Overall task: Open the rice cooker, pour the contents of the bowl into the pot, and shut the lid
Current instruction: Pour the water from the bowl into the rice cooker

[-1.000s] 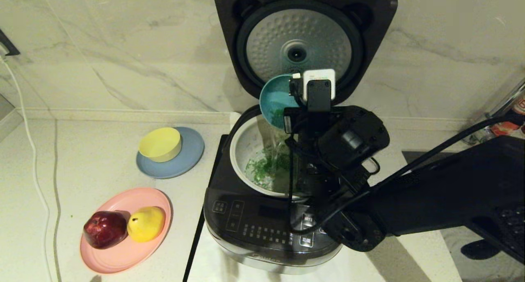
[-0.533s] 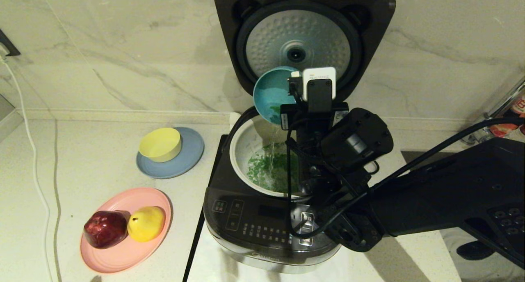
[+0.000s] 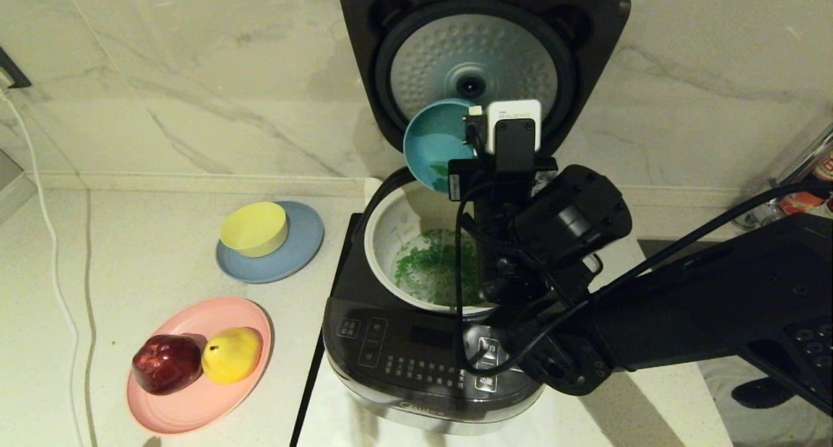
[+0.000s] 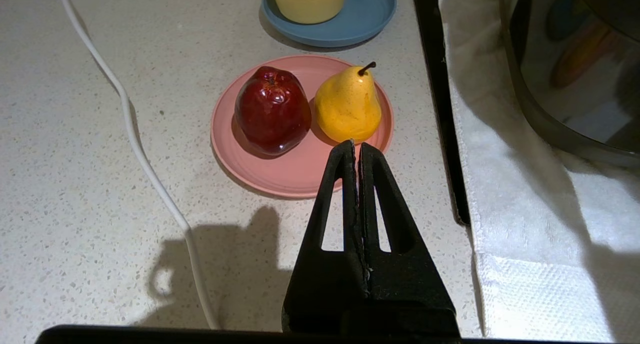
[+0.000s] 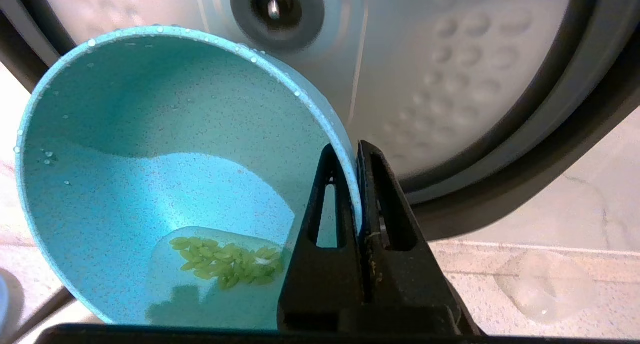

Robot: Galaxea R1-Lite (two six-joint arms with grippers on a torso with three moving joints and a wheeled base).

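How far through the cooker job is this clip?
Done: lid stands open, and most green bits lie in the pot. In hand: right gripper clamps the tilted bowl, a few grains inside. Left: closing the lid.

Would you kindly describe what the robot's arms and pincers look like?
The right arm is matte black with bulky rounded joints and looping black cables; a white-faced camera module sits on its wrist. Both the right pincer and left pincer have black triangular fingers with cut-out windows.

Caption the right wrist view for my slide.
Right gripper pinches the tilted bowl rim; a few green bits remain inside.
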